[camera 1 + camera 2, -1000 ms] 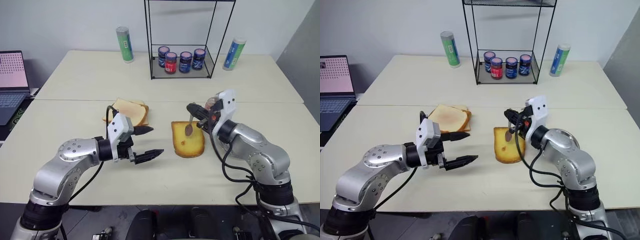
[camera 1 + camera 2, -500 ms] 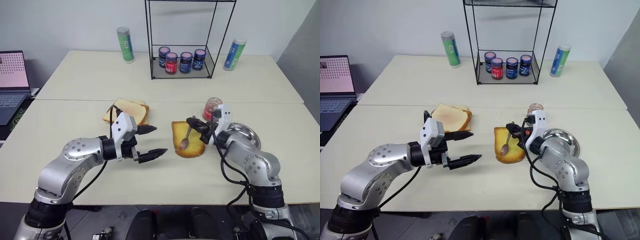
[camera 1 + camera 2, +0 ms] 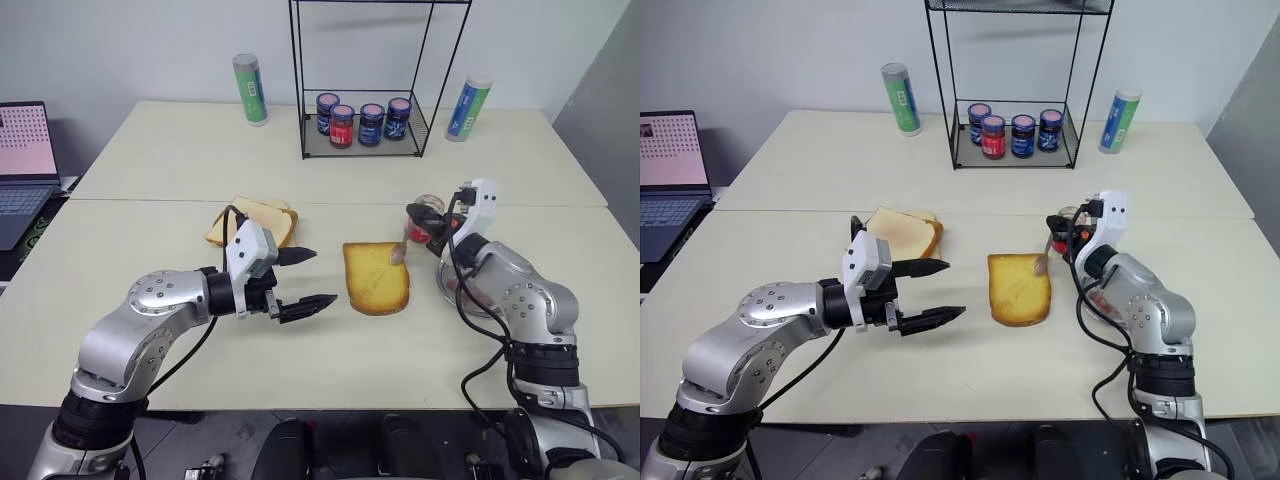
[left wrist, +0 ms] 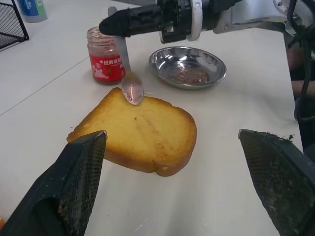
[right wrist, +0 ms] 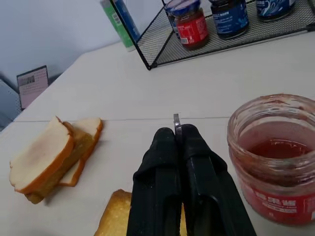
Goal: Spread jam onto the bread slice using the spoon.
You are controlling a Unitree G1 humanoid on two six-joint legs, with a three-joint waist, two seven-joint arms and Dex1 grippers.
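The bread slice (image 3: 376, 277), thick, golden and brown-crusted, lies flat on the pale desk (image 3: 150, 160) and anchors the scene. Over the slice's far corner on the robot's right, the right gripper (image 4: 112, 25) has its two black fingers pressed together on the slim handle of the spoon (image 4: 129, 73), which hangs bowl-down with its tip at the bread's edge; whether the bowl actually touches the crust cannot be told. The bowl looks shiny and almost bare, with only a faint pinkish tint.

Just beyond that same corner of the slice stands an open glass jar (image 5: 275, 157) with a red label and red jam (image 5: 279, 147) inside. Beside the bread on the robot's right, a little farther out than the jar, sits a round steel dish (image 4: 187, 65) with reddish smears on its floor.

On the other side of the slice, the left gripper (image 3: 304, 278) hovers above the desk with its fingers spread wide apart, holding nothing, tips aimed at the bread and stopping short of it. Past that gripper, to the left of the slice and farther back, a stack of thinner, paler slices (image 3: 255, 220) lies on the desk.

Well behind the bread, a black wire rack (image 3: 365, 80) holds four small lidded jars (image 3: 362, 119), flanked by a green-banded canister (image 3: 249, 89) and a blue-and-green canister (image 3: 467, 106). A laptop (image 3: 24, 150) sits open off the desk's far left end.
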